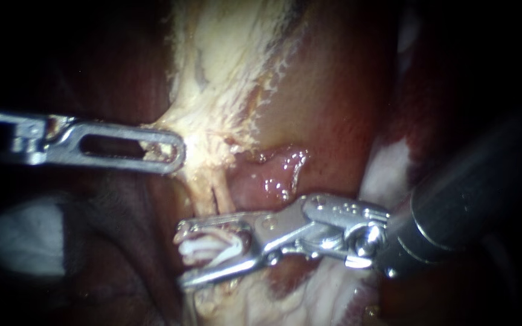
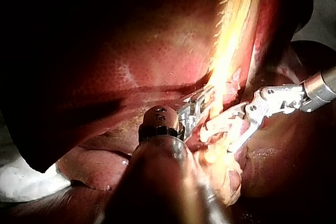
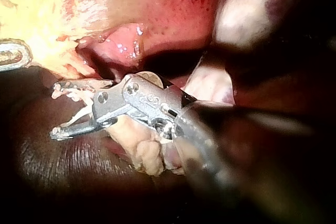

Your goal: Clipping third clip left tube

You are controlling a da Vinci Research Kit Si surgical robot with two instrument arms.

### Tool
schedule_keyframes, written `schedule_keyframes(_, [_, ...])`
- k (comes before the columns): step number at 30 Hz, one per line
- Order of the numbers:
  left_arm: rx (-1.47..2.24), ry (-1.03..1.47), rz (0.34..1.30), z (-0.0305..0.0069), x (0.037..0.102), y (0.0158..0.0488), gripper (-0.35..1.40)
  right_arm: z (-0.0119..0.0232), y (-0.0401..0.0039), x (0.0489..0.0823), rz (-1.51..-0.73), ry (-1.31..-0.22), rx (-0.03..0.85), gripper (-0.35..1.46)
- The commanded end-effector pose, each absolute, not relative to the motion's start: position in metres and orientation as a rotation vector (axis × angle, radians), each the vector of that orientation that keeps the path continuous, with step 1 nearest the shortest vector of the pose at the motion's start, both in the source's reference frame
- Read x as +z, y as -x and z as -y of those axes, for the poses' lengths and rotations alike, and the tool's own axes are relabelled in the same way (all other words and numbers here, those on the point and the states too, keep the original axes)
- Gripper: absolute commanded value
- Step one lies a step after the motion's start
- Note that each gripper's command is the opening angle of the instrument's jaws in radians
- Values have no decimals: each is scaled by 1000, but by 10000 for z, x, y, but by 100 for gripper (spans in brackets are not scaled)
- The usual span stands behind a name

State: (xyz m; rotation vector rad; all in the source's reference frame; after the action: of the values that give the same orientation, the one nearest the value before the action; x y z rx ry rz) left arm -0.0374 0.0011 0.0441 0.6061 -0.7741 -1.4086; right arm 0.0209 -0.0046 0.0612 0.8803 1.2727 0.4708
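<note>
The left tool (image 1: 173, 151) comes in level from the left, and its slotted jaw shows flat-on. Its jaws lie closed on the edge of the pale fatty tissue (image 1: 225, 66). Bits of that tissue show through the slot near the tip, and the tissue is drawn out to a point toward the jaws. In the left wrist view, the same tool (image 2: 197, 111) sits against the bright yellow strand that hangs below the liver (image 2: 131, 51).

The right tool (image 1: 181, 255) enters from the right, lower down. Its jaws stand wide apart and point toward the left. A white clip (image 1: 208, 247) sits between them, touching both the upper and the lower jaw. It has not been squeezed flat.

The tube (image 1: 206, 196) runs down from the fatty tissue as a thin pale strand and passes behind the right tool's jaws; the clip is not yet around it. A second strand runs just beside it. I cannot tell for certain which of the two the clip is meant for.

In the right wrist view, the right tool (image 3: 55, 109) also shows a clear gap between its jaws, with pale strands crossing it. Wet pink tissue (image 1: 279, 172) glistens just above this tool.
</note>
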Motion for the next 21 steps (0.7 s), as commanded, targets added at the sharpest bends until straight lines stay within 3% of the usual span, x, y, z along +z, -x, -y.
schedule_keyframes(1, [-1409, -607, 774, -11, 441, 374, -35, 47, -209, 612, -1273, -880, 471, 56])
schedule_keyframes(21, [-1403, -618, 771, -12, 429, 355, -35, 34, -186, 581, -1267, -868, 497, 56])
